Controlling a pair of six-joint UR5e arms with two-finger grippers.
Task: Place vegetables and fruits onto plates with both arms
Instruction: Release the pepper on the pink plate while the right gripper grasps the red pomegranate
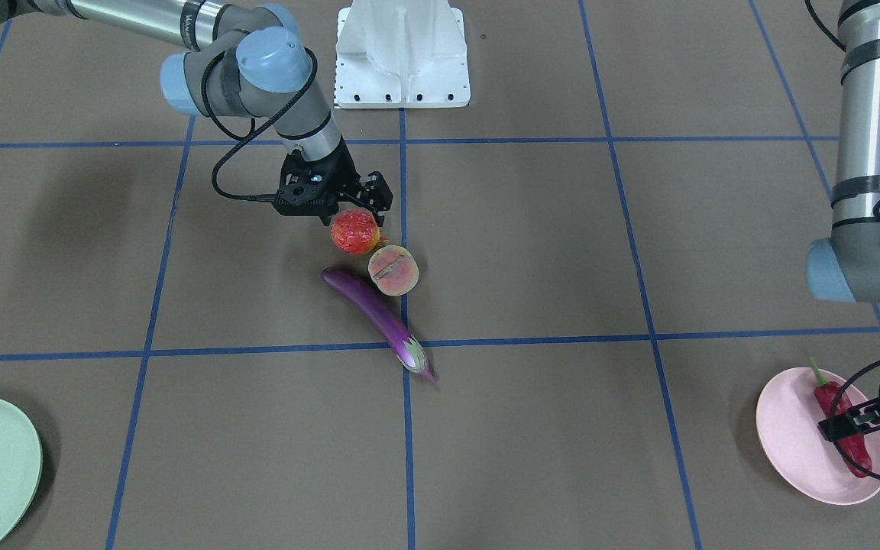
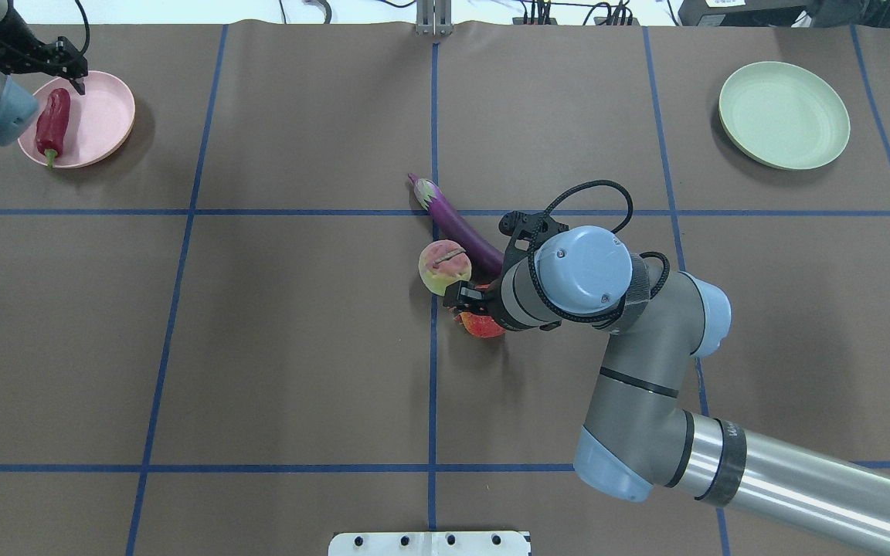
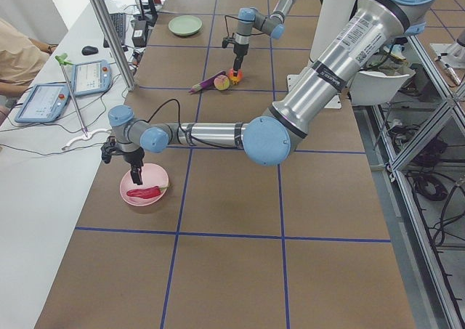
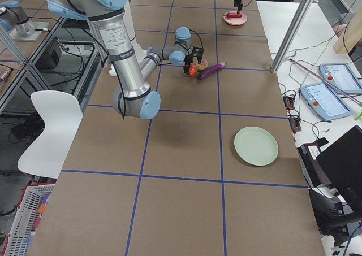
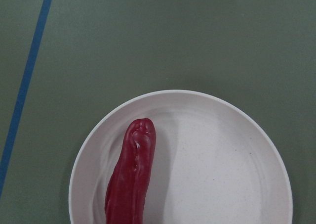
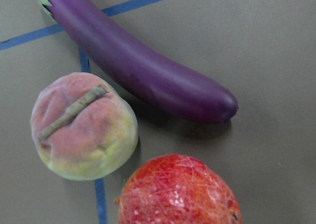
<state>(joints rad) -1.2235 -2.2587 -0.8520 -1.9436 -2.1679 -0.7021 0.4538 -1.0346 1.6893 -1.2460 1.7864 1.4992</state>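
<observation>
The red chili pepper (image 1: 829, 397) lies on the pale pink plate (image 1: 791, 443), also seen in the left wrist view (image 5: 131, 179). My left gripper (image 1: 841, 424) hovers over that plate, open and empty. The purple eggplant (image 1: 375, 313), the whole pink-and-yellow peach (image 1: 393, 270) and the bumpy red-orange ball fruit (image 1: 354, 231) lie close together at the table's middle. My right gripper (image 1: 352, 214) is open, right above the ball fruit (image 2: 484, 326) on the robot's side of it; whether it touches is unclear. The mint green plate (image 2: 785, 114) is empty at the far right.
The white base block (image 1: 402, 53) stands at the robot's edge of the table. Blue tape lines (image 2: 433, 386) divide the brown tabletop. Tablets and cables (image 3: 43, 100) lie on a side bench beyond the far edge.
</observation>
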